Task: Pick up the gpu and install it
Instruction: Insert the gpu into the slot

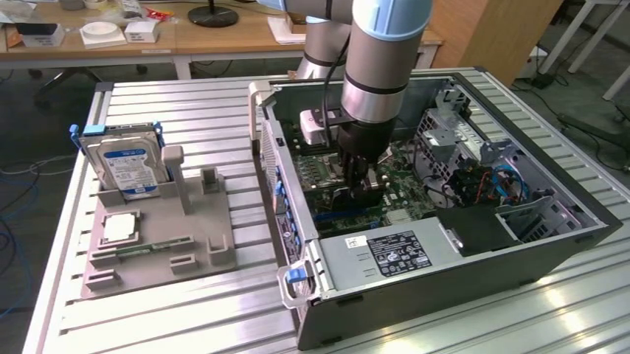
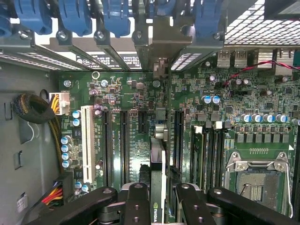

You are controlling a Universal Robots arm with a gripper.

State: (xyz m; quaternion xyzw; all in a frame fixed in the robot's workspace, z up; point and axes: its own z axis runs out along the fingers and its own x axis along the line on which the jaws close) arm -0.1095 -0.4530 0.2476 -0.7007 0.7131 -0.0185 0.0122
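My gripper (image 1: pixel 359 183) reaches down into the open computer case (image 1: pixel 551 247), over the green motherboard (image 1: pixel 399 193). It is shut on the gpu (image 2: pixel 158 154), a thin dark card that the wrist view shows edge-on between my black fingers (image 2: pixel 137 202). The card stands upright above the motherboard (image 2: pixel 136 93), in line with a black expansion slot (image 2: pixel 178 138). Its silvery bracket (image 2: pixel 159 47) points toward the case's rear slot openings with blue clips (image 2: pixel 117 16). Whether the card's edge touches the slot I cannot tell. In the exterior view the gpu (image 1: pixel 361 198) is a dark shape under the gripper.
A grey fixture (image 1: pixel 158 254) at the exterior view's left holds an upright hard drive (image 1: pixel 126 166), a green memory stick (image 1: pixel 153 245) and a square chip (image 1: pixel 118 227). Inside the case are a power supply (image 1: pixel 389 254), drive cages (image 1: pixel 462 140) and an open CPU socket (image 2: pixel 255 180).
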